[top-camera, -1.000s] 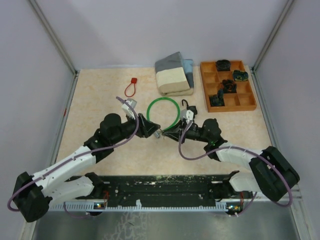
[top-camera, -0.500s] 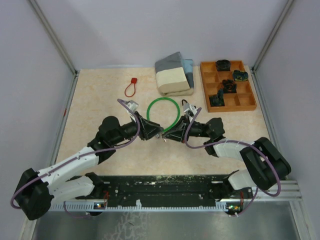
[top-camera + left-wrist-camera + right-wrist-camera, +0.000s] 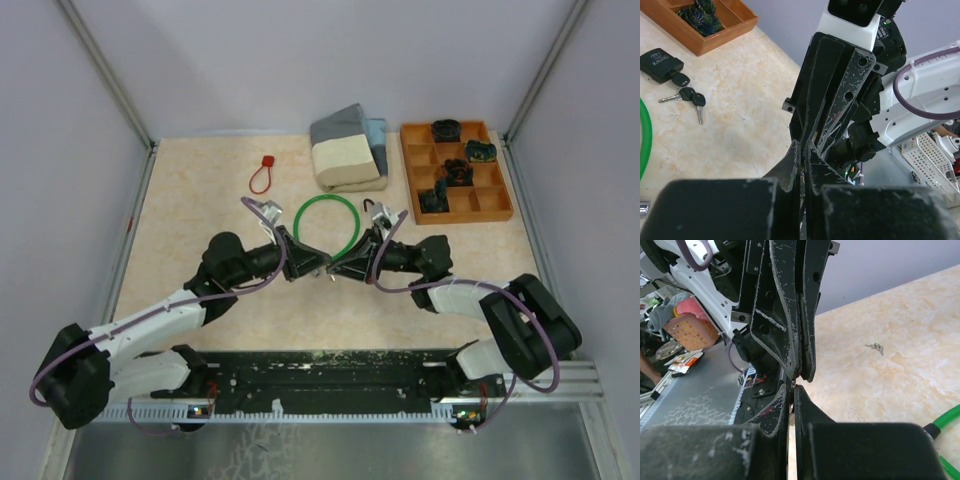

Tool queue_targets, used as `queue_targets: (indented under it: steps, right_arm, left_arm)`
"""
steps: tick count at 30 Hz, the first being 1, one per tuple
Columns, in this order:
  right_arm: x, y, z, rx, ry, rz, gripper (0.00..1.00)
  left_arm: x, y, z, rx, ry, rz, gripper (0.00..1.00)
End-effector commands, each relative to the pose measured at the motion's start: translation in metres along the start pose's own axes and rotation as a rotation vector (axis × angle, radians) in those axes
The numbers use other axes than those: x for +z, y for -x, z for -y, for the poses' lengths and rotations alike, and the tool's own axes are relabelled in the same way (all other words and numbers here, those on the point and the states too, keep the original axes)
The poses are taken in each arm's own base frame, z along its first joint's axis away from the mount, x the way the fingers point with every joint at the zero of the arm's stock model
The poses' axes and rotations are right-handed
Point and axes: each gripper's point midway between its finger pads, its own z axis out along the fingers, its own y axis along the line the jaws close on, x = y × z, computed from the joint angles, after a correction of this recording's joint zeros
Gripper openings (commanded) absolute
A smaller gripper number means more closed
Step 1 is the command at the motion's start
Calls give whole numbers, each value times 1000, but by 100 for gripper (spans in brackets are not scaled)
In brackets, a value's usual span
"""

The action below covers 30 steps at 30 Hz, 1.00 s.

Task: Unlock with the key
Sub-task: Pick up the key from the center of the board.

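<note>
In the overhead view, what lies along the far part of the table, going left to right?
Small red loop tag → folded grey and beige cloth pile → orange-brown wooden compartment tray.

The right gripper (image 3: 347, 268) has scratched, matt black fingers (image 3: 837, 95); beside it lie a matt black padlock (image 3: 660, 64), metal keys (image 3: 687, 97), and a wooden tray (image 3: 730, 32).

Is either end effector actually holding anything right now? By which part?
Cannot be told. The left end effector and the right end effector are both shut, tips meeting; anything pinched between them is hidden in every view.
</note>
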Motion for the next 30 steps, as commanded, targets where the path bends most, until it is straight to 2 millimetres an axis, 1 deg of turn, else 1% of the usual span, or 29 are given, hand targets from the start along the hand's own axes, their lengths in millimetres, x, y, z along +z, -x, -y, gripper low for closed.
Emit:
queue_targets:
  steps: [1,6,8,13,18,25,30]
  right_arm:
    - [4,23,1,-82,8,57,3]
    - [-3,32,2,-102,-39,107,28]
    - [-5,36,2,-112,-62,128,34]
    - [-6,37,3,-111,-81,138,36]
    - [-7,38,-4,-93,-41,160,34]
    - [-5,34,-11,-50,16,169,32]
    - [-2,28,-12,-17,33,155,31]
  left_arm:
    - [-1,5,6,7,-39,27,0]
    - [-4,6,7,9,-49,53,0]
    - [-5,8,6,9,-44,69,0]
    - [-6,14,11,15,-56,98,0]
    - [-8,16,14,4,-77,116,0]
    - [-8,19,12,-9,-68,145,0]
    - [-7,22,12,-3,-67,161,0]
